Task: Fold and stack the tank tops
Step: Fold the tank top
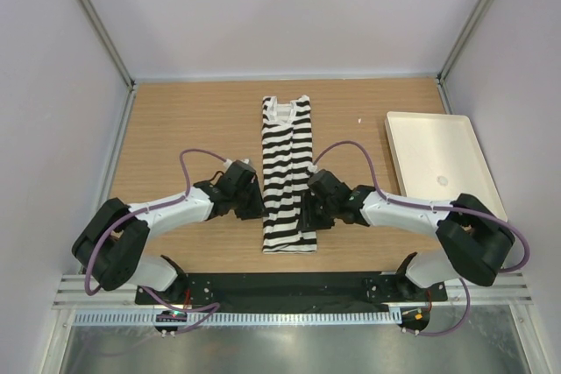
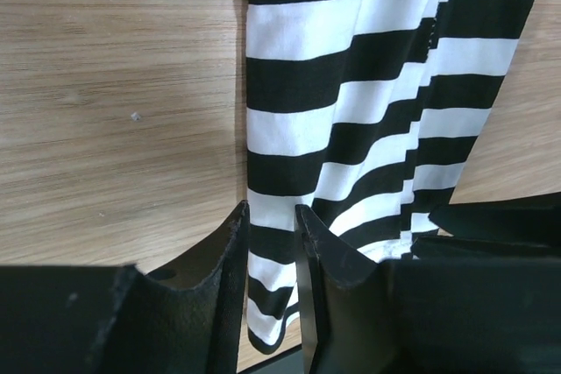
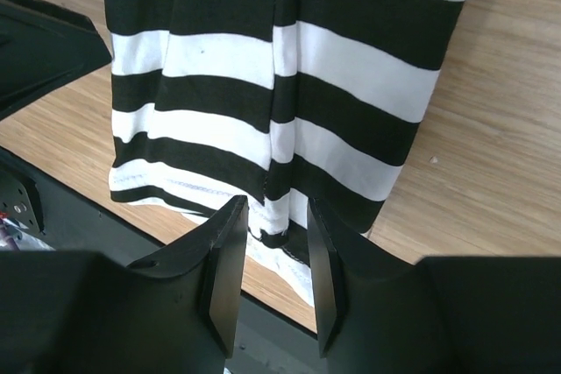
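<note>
The black-and-white striped tank top (image 1: 289, 172) lies folded lengthwise into a narrow strip down the middle of the table, with its neck at the far end. My left gripper (image 1: 259, 208) is low at the strip's left edge near the hem. Its fingers stand a narrow gap apart around that edge (image 2: 273, 216), and the striped cloth (image 2: 351, 102) shows between them. My right gripper (image 1: 307, 212) is at the strip's right side near the hem. It is open (image 3: 276, 208), and the hem of the cloth (image 3: 289, 85) lies just beyond its tips.
A plain white tray (image 1: 443, 164) sits at the right side of the wooden table (image 1: 175, 129). The black base plate (image 1: 289, 286) runs along the near edge just below the hem. Frame posts and walls enclose the table.
</note>
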Available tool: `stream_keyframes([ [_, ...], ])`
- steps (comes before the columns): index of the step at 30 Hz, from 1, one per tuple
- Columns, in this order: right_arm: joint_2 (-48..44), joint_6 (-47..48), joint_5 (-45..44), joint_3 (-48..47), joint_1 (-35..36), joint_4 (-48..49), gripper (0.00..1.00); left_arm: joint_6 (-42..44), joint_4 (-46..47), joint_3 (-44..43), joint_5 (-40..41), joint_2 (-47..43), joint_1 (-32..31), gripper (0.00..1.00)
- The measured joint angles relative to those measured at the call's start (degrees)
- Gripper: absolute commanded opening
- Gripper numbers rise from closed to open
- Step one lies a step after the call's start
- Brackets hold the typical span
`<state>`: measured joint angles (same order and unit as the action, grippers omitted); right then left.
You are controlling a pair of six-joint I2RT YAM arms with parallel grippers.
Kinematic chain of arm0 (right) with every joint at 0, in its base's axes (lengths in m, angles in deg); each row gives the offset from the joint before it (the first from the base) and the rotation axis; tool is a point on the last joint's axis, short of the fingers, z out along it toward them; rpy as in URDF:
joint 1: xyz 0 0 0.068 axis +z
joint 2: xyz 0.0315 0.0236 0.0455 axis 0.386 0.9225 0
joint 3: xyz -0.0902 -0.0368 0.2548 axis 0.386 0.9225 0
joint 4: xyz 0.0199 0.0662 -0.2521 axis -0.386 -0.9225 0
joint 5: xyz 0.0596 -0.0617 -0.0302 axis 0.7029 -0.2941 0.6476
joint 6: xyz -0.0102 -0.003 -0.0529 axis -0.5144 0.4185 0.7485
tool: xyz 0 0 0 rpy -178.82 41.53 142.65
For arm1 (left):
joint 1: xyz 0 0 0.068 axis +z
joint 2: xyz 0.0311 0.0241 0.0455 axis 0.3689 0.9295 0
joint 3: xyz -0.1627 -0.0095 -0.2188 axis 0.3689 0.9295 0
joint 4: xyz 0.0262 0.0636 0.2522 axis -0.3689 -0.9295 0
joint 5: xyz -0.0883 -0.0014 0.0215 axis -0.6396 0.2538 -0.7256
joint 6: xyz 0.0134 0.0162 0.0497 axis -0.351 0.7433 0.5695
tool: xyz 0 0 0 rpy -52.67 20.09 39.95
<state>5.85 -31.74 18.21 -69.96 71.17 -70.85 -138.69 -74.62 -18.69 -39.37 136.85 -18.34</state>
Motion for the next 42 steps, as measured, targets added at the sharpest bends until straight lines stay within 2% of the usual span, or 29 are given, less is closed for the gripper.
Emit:
stream_keyframes([
  [7,1.1,-0.9,-0.7,-0.1,1.8,-0.7,0.38,0.0,0.8,0.0,0.0,0.0,0.0,0.25],
  [10,2.3,-1.0,-1.1,-0.5,2.5,-1.3,0.32,0.0,1.2,0.1,0.0,0.0,0.0,0.24],
  [12,3.0,-1.1,-1.6,-0.8,3.3,-1.8,0.23,0.0,1.3,0.1,0.0,0.0,0.0,0.24],
  [13,3.2,-1.1,-1.7,-0.9,3.7,-2.1,0.13,0.0,1.4,0.2,0.0,0.0,0.0,0.23],
  [14,3.3,-1.1,-1.8,-1.0,4.1,-2.3,0.08,0.0,1.5,0.2,0.0,0.0,0.0,0.23],
  [16,3.2,-1.8,-1.8,-1.2,4.6,-2.4,0.01,0.0,1.5,0.3,0.0,0.0,0.0,0.22],
  [27,-5.6,-6.5,0.2,0.9,6.3,-0.4,0.01,0.1,1.7,0.3,0.0,0.2,0.0,0.2],
  [35,-6.1,-8.8,1.6,6.2,7.2,0.9,0.03,0.2,1.7,0.3,0.1,0.6,0.0,0.19],
  [37,-6.1,-9.5,1.7,7.4,7.3,1.2,0.16,0.2,1.4,0.3,0.4,0.5,0.0,0.19],
  [42,-6.3,-9.7,0.5,8.1,7.4,-0.1,0.4,0.3,-0.4,0.3,0.6,-1.9,0.0,0.24],
])
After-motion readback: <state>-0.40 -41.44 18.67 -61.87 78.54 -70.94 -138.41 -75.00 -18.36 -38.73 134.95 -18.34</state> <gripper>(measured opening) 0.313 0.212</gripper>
